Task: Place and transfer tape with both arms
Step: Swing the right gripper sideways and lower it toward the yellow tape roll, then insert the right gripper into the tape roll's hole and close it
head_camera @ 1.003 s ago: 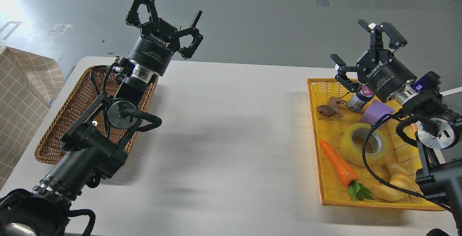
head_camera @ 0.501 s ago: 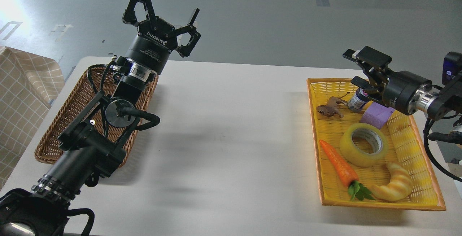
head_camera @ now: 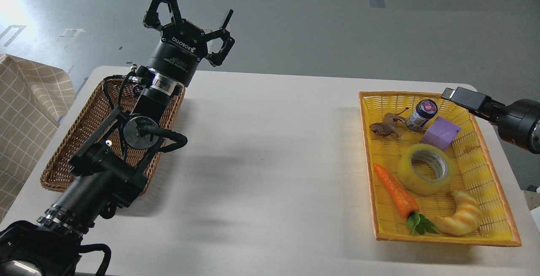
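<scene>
The tape (head_camera: 425, 168), a wide translucent yellow roll with a white-grey core, lies flat in the middle of the yellow tray (head_camera: 443, 239) on the right of the white table. My left gripper (head_camera: 192, 6) is open and empty, held high above the far end of the wicker basket, far from the tape. My right gripper (head_camera: 460, 96) reaches in from the right edge over the tray's far right corner, above and behind the tape. It is seen side-on, with only one finger showing, and it touches nothing.
A brown wicker basket (head_camera: 84, 136) stands at the left under my left arm. The tray also holds an orange toy carrot (head_camera: 396, 191), a croissant (head_camera: 463, 217), a purple block (head_camera: 441, 133), a small jar (head_camera: 422, 113) and a toy lion (head_camera: 383, 128). Checked cloth (head_camera: 25, 111) is at far left.
My right arm has swung out to the right and lower, from over the tray's back to its far right corner. My left arm has hardly moved. The tape has not moved.
</scene>
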Available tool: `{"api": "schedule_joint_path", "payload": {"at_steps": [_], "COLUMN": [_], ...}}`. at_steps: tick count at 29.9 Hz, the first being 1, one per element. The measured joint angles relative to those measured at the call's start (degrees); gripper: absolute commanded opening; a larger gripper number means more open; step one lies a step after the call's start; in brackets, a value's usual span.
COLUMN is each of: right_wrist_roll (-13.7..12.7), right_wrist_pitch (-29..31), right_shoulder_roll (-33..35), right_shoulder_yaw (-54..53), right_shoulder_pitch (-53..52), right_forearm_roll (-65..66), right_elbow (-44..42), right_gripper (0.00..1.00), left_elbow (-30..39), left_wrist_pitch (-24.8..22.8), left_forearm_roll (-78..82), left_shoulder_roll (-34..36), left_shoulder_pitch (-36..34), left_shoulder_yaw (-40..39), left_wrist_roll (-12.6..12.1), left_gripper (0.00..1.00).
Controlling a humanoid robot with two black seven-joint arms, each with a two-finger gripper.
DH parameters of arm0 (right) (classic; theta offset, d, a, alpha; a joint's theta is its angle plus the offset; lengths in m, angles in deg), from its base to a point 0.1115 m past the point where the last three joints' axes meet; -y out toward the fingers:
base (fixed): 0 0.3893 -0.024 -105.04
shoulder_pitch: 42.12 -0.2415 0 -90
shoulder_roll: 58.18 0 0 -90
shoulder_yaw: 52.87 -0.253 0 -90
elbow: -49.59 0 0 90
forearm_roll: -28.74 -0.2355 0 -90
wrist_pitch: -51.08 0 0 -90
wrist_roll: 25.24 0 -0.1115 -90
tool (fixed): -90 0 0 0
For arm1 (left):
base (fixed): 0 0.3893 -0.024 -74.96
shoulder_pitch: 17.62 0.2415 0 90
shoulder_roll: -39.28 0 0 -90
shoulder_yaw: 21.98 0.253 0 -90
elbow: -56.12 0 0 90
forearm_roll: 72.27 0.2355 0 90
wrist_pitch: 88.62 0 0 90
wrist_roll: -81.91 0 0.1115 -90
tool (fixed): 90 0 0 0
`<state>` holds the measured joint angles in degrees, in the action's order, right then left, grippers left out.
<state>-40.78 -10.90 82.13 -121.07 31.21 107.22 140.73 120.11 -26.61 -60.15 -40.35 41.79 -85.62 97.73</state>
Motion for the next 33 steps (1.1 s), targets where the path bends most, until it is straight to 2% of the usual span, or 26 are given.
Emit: {"api": "schedule_joint_path", "payload": {"at_steps": [7,11,21,33], "right_wrist_roll": [0.0,0.1,0.1,0.1], "right_wrist_pitch": [0.0,0.0,0.0,0.0], "right_shoulder_roll": [3.8,4.1,-0.8,-3.7], "right_shoulder_yaw": [5.7,7.6,12.1,19.0], "right_shoulder_pitch": [0.2,0.4,-0.3,-5.2], "right_forearm_roll": [2.9,10.2,20.9,22.2], "right_elbow": [0.1,-0.9,-4.2,-6.8], "right_gripper": [1.00,1.00,0.98,0.94], "left_elbow": [0.0,0.0,0.0,0.0], "left_wrist_pitch": [0.0,0.0,0.0,0.0], "left_forearm_roll": [0.0,0.0,0.0,0.0], "left_shoulder_roll": [0.0,0.1,-0.2,-0.1], "left_shoulder_pitch": [0.0,0.1,0.1,0.1], "left_shoulder_yaw": [-0.6,-0.8,-0.9,-1.6], "left_wrist_roll": [0.0,0.0,0.8,0.8], "left_gripper": [0.98,0.98,0.98,0.98]}}
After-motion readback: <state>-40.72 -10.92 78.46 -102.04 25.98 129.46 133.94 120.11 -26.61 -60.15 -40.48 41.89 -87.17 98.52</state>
